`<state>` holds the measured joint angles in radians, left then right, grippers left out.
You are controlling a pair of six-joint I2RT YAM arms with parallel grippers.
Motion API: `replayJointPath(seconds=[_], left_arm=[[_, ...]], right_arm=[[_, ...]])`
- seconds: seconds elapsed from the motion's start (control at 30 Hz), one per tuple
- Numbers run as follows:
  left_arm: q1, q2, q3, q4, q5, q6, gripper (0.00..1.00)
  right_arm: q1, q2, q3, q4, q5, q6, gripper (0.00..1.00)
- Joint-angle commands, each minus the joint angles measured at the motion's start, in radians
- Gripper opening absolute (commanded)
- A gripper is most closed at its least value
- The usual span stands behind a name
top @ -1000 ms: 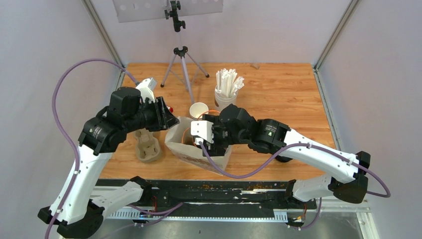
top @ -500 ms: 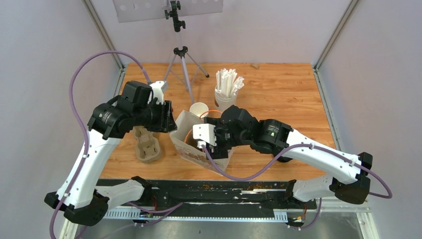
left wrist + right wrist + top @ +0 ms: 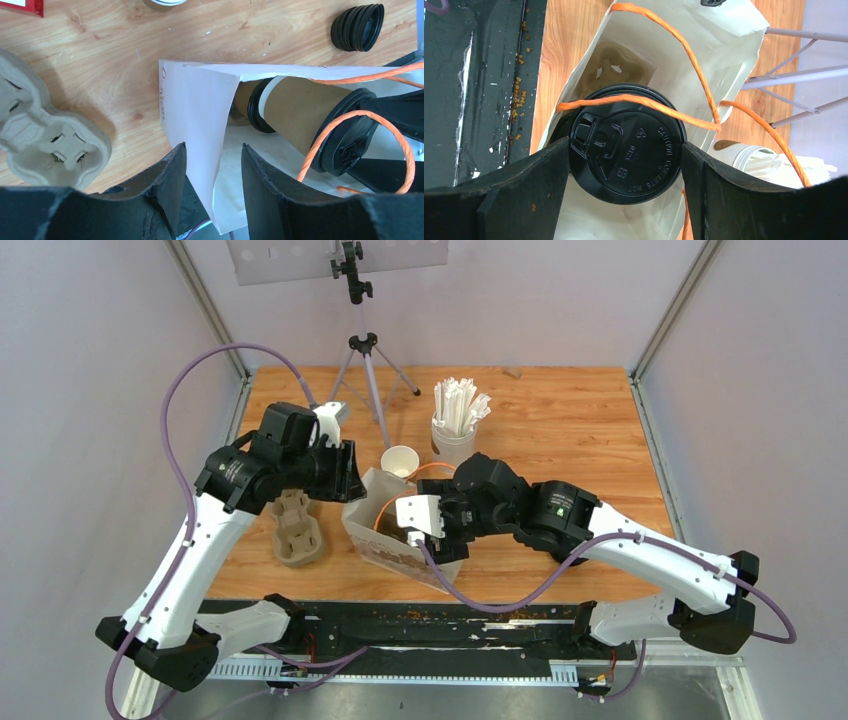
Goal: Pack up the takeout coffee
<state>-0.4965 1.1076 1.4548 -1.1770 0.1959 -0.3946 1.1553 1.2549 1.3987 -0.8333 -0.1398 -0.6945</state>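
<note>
Desk (image 3: 560,420) is carrying a white paper bag (image 3: 195,110), its mouth gaping. Pulp carrier (image 3: 45,140) is lying just beside the bag. Left gripper (image 3: 212,155) is straddling one bag wall, jaws part-open, with the paper running between them. Right gripper (image 3: 626,150) is clamping the cup (image 3: 300,112) by its black lid, orange handles looping over it. The cup is sitting inside the bag, its base meeting the second cup (image 3: 243,100) deeper in.

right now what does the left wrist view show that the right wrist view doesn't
Only left wrist: the pulp cup carrier, the loose stack of black lids, and the coffee cup's brown side. Only right wrist: tripod legs, the straw cup. Both: the white paper bag, its orange handle, the lid's embossed top, and the right tool gripping that cup.
</note>
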Motion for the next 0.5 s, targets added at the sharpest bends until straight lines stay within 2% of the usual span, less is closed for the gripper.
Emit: replayJointPath(seconds=[0.0,0.13,0.37,0.47], left_arm=[[0.004,0.016,0.035,0.047,-0.019,-0.003,0.52],[0.004,0.027,0.014,0.056,0.001,0.008,0.45],[0.004,0.018,-0.002,0.083,0.047,-0.017,0.15],[0.004,0.000,-0.020,0.091,0.070,-0.045,0.06]], right_arm=[[-0.002,-0.019,0.008,0.005,-0.010,-0.024,0.70],[-0.002,-0.024,0.008,-0.009,-0.007,-0.029,0.70],[-0.002,-0.039,0.012,-0.043,0.021,-0.048,0.71],[-0.004,-0.050,0.009,-0.060,0.050,-0.066,0.71]])
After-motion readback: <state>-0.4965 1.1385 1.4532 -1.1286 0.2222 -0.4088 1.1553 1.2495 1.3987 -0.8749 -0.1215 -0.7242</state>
